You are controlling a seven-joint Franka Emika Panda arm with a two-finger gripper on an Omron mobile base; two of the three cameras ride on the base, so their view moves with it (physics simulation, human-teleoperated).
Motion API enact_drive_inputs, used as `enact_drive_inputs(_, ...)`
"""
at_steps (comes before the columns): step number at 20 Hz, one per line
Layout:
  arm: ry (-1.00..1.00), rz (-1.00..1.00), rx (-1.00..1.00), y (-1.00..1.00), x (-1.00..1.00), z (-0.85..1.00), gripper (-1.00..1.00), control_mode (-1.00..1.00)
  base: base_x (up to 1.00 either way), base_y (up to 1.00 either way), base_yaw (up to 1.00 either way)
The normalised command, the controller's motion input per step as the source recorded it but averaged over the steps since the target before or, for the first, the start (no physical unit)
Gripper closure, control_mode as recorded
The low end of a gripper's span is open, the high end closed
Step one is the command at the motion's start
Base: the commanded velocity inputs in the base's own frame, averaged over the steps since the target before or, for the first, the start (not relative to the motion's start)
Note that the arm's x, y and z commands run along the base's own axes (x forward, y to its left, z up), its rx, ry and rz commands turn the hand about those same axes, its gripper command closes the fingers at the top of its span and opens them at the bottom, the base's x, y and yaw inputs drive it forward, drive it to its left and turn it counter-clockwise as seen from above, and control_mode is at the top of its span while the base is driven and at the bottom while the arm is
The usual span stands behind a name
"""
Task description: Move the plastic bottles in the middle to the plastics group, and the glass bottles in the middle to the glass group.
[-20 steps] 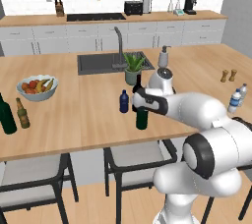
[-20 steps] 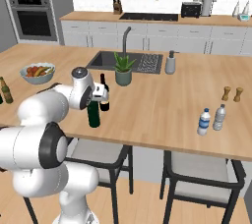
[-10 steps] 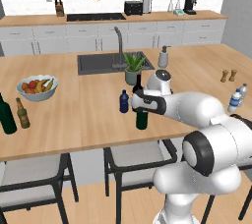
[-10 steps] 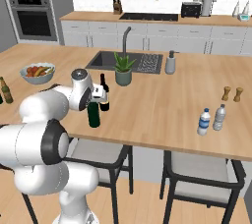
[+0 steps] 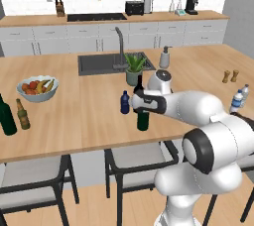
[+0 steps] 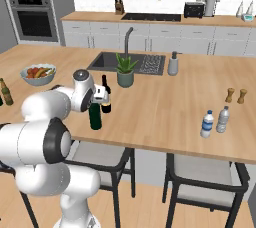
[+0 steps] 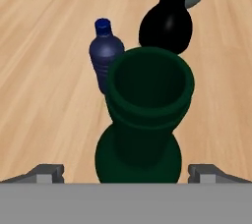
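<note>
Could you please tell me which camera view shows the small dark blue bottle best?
The hand view: the blue bottle stands unobstructed, cap to shoulder, behind the green bottle. The left base view shows it small beside the arm; the right base view hides it.

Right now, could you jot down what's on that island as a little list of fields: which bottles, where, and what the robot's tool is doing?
tool: open, down at the slim green bottle's neck, holding nothing
slim green bottle: upright, mid-counter
near-black wine bottle: upright behind it
dark blue bottle: upright beside them
water bottles: right end
stout green bottle: left end, beside the amber bottle
</note>
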Motion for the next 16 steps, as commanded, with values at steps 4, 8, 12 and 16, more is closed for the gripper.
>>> enact_drive_inputs(4, 0.00, 0.00, 0.00, 0.00, 0.11, -0.01, -1.00, -1.00, 0.00, 0.00, 0.00)
enact_drive_inputs(8, 0.00, 0.00, 0.00, 0.00, 0.11, -0.06, -1.00, -1.00, 0.00, 0.00, 0.00)
enact_drive_inputs(12, 0.00, 0.00, 0.00, 0.00, 0.07, -0.06, -1.00, -1.00, 0.00, 0.00, 0.00)
enact_drive_inputs(16, 0.00, 0.00, 0.00, 0.00, 0.00, 0.00, -1.00, -1.00, 0.00, 0.00, 0.00)
